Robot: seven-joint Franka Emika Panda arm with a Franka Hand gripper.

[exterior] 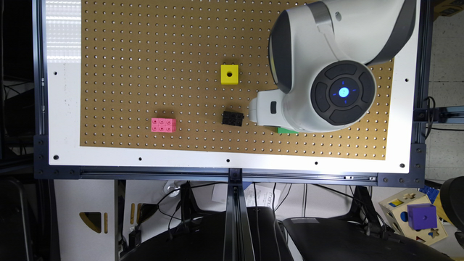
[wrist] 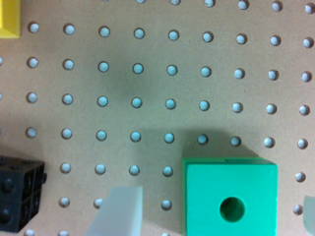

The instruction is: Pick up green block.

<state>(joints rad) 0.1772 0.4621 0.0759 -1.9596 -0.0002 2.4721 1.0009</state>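
- Gripper [wrist: 211, 216] spread wide, fingers [wrist: 118, 211] either side of green block [wrist: 229, 199], touching nothing.
- Black brick [wrist: 17, 194] at block's nine o'clock (wrist view), apart.
- Yellow cube [exterior: 229, 74] well away on pegboard [exterior: 145, 72].

This is a robotics lab or test bench rather than a home. The work surface is a brown pegboard [exterior: 145, 72] drilled with a regular grid of holes, set in a white panel [exterior: 65, 108] that is bolted to a dark aluminium extrusion frame [exterior: 232, 174], with a white robot arm [exterior: 326, 54] hanging over it. Below the frame, loose cables [exterior: 174, 206] trail among black office chairs [exterior: 344, 239], and a wooden shape-sorter toy [exterior: 406, 214] with a purple cube [exterior: 422, 216] sits near the exterior view's right edge.
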